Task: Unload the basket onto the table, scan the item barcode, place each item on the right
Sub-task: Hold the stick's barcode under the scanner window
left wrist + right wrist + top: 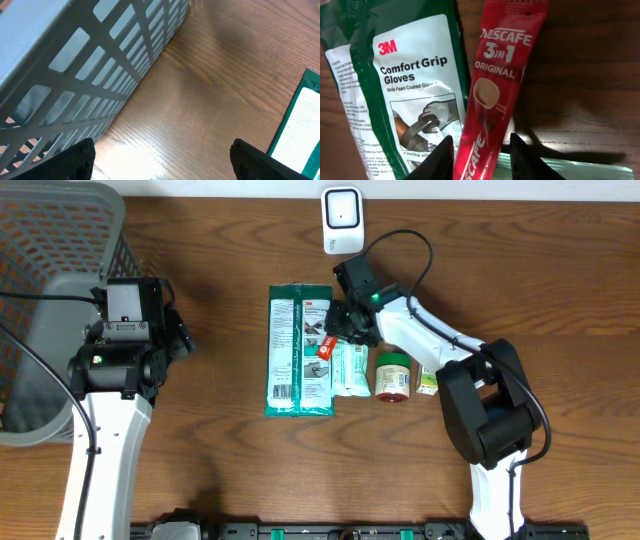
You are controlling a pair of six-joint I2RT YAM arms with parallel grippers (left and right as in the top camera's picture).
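Red Nescafé sachet (492,75) sits between right gripper (480,139) fingers, beside a green 3M glove pack (300,350), arm reaching left; clamped or not, I cannot tell. One grey mesh basket (75,65) flanks the wide-spread left gripper (160,159).

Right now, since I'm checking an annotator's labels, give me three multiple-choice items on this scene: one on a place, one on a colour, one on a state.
1. Where is the Nescafe sachet?
A. in the basket
B. between the fingers of the right gripper
C. on top of the scanner

2. What colour is the jar's lid?
A. green
B. blue
C. yellow

3. The left gripper is:
A. open and empty
B. shut on a box
C. shut on a cloth

Answers:
1 B, the right wrist view shows a finger on either side of it.
2 A, the overhead view shows it green.
3 A, its fingers stand wide apart over bare table.
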